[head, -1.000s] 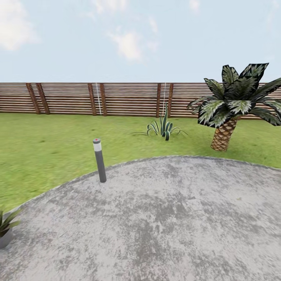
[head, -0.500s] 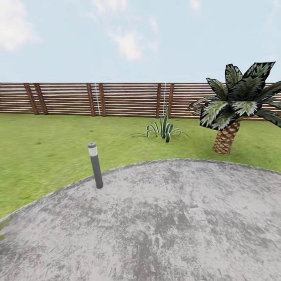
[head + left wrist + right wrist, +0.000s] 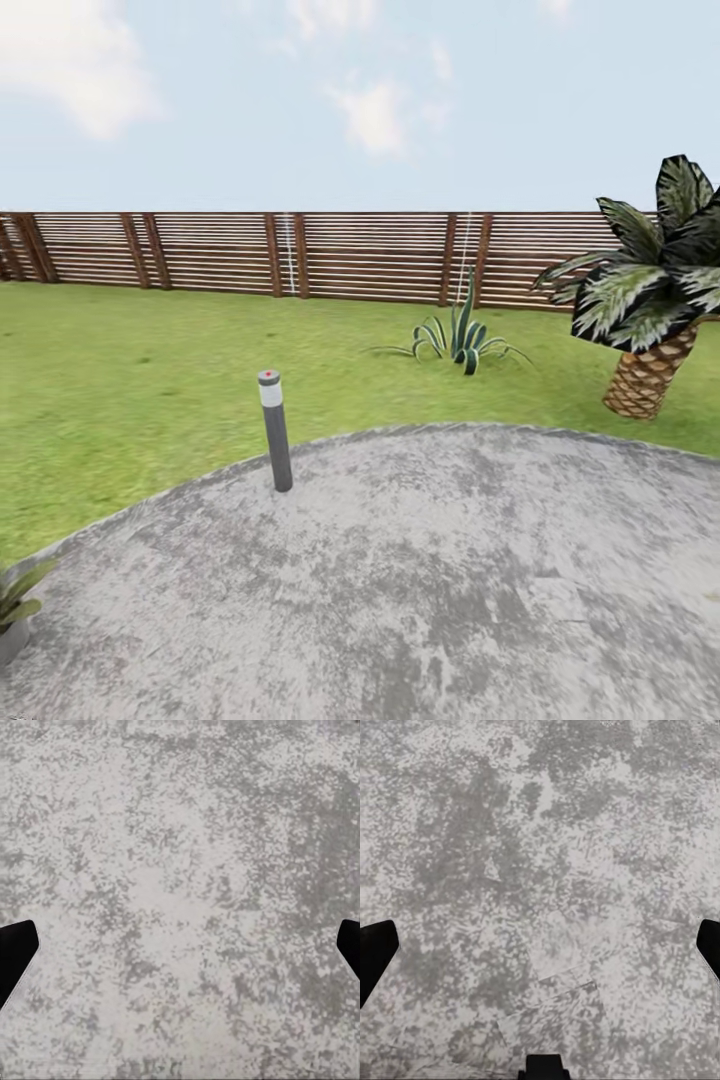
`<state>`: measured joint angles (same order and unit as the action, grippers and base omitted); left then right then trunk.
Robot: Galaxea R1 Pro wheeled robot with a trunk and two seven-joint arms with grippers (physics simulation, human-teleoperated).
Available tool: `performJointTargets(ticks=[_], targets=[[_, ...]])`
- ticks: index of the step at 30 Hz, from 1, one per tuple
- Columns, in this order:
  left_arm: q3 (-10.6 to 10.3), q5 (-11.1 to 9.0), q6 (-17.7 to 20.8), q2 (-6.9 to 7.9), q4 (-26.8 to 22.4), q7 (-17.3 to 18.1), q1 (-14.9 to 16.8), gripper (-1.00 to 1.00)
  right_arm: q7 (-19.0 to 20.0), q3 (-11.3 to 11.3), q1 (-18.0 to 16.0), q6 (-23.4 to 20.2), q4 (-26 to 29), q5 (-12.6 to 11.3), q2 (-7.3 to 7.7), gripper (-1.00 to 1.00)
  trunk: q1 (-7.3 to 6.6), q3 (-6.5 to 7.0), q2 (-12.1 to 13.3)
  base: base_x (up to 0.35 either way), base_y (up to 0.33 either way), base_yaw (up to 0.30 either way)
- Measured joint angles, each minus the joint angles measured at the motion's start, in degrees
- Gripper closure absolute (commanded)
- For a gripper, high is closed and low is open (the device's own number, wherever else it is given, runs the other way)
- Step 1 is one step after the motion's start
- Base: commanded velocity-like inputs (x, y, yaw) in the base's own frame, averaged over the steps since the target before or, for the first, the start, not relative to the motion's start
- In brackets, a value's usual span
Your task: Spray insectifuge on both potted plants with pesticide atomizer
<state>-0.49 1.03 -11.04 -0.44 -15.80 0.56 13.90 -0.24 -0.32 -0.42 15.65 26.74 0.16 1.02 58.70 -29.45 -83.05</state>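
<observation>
The robot stands on the grey patio point(image 3: 420, 580) facing the lawn point(image 3: 120, 380) and the fence point(image 3: 300, 255). At the near left edge of the head view a potted plant point(image 3: 14, 605) pokes in, a few pointed leaves over a grey pot, sitting on the paving close to the grass. The atomizer is nowhere in what I can see, so I cannot say which way it lies from either gripper or how its long axis runs; my guess is the robot has more turning or driving to do to find it.

A grey bollard point(image 3: 275, 430) stands at the patio rim, left of centre. A spiky plant point(image 3: 460, 340) grows on the far lawn, and a palm point(image 3: 650, 300) is at the far right.

Both arms hang low, wrist cameras looking straight down on bare paving. The left gripper point(image 3: 180, 952) is spread wide, holding nothing; the right gripper point(image 3: 540, 952) likewise, wide and empty. The plant lies on the left arm's side.
</observation>
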Motion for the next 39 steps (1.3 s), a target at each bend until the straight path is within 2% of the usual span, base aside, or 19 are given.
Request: performJointTargets(ticks=[39], targets=[[0.0,-0.03,-0.02,0.0,-0.02,0.0,0.01,-1.0,0.0,0.0,0.0,0.0,0.0,0.0,-0.05,-1.0,0.0,0.0,0.0,0.334,0.0,0.277]])
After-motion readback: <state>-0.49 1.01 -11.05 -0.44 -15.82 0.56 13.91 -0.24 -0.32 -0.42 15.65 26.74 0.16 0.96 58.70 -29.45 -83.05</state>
